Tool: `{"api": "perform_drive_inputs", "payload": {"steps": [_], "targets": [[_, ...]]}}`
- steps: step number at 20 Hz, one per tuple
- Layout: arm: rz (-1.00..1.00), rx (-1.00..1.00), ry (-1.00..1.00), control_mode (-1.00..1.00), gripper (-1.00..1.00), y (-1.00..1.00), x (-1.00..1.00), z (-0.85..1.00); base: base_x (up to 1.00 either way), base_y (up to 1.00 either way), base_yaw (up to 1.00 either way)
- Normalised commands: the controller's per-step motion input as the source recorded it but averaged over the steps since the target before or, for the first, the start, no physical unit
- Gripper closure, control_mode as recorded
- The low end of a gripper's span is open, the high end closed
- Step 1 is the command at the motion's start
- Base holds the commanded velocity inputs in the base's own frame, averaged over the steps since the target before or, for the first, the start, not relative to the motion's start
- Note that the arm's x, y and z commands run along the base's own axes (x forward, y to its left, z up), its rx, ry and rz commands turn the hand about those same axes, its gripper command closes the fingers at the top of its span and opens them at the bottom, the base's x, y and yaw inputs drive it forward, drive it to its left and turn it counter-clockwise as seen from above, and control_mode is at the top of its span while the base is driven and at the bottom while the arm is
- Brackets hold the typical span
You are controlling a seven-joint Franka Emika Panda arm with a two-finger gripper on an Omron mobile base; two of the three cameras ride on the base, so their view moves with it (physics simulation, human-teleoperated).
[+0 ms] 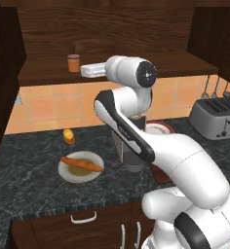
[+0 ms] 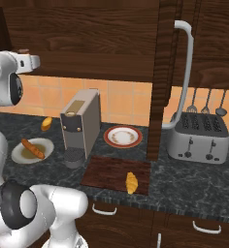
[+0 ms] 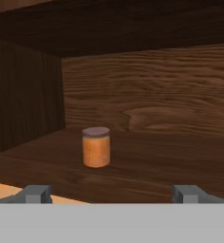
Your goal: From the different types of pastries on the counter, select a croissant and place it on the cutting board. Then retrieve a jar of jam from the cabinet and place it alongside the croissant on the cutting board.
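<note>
The jar of jam (image 3: 96, 147), orange with a brownish lid, stands upright on the cabinet (image 3: 152, 166) shelf, a little left of centre in the hand view. My gripper (image 3: 111, 193) is open at the shelf's front edge, short of the jar and holding nothing. From the left base view the gripper (image 1: 83, 71) sits just right of the jar of jam (image 1: 73, 63). The golden croissant (image 2: 131, 183) lies on the dark cutting board (image 2: 104, 172) on the counter (image 2: 194, 179).
A brown baguette (image 1: 81, 164) lies on a white plate (image 1: 67, 173), with a yellow-orange bun (image 1: 68, 136) behind it. A grey coffee machine (image 2: 80, 121), a red-rimmed plate (image 2: 122, 136) and a toaster (image 2: 198, 137) stand on the counter. An open cabinet door edge (image 2: 157, 77) hangs right of the board.
</note>
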Motion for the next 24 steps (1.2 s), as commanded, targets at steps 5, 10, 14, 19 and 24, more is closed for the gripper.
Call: {"api": "perform_drive_inputs", "payload": {"steps": [5, 10, 14, 19, 24], "targets": [[0.00, 0.00, 0.07, -1.00, -1.00, 0.08, 0.58, 0.07, 0.00, 0.00, 0.00], [0.00, -0.01, 0.03, -1.00, -1.00, 0.58, 0.17, 0.00, 0.00, 0.00, 0.00], [0.00, -0.01, 0.00, -1.00, -1.00, 0.52, 0.12, 0.00, 0.00, 0.00, 0.00], [0.00, 0.00, 0.00, -1.00, -1.00, 0.34, 0.32, 0.00, 0.00, 0.00, 0.00], [0.00, 0.00, 0.00, -1.00, -1.00, 0.00, 0.27, 0.00, 0.00, 0.00, 0.00]]}}
